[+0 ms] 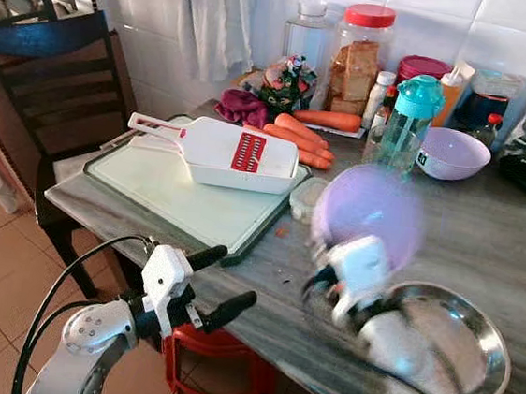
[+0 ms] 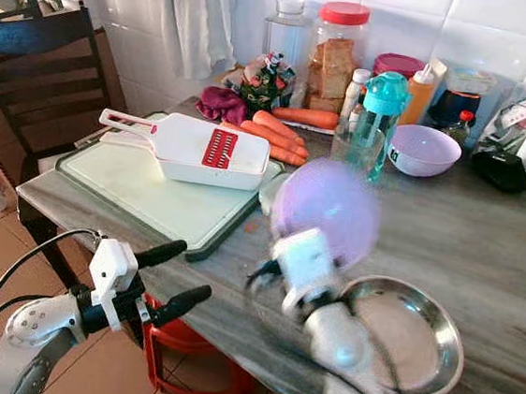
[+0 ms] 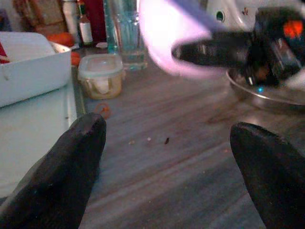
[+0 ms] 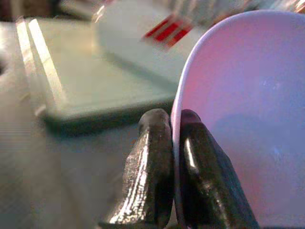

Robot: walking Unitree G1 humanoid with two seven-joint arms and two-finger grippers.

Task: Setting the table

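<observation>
The right gripper (image 4: 170,143) pinched a lilac bowl's (image 2: 328,209) rim above the table beside the steel plate (image 2: 417,340); setting it down seemed next, while the left gripper (image 1: 221,282) hung spread.

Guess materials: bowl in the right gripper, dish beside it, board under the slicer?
Lilac bowl, pinched at the rim by the right gripper: likely plastic, thin wall, matte, glows translucent. Round dish: metal, probably stainless steel, mirror-like reflections. Cutting board: looks like plastic, pale matte face, darker green edge.
</observation>
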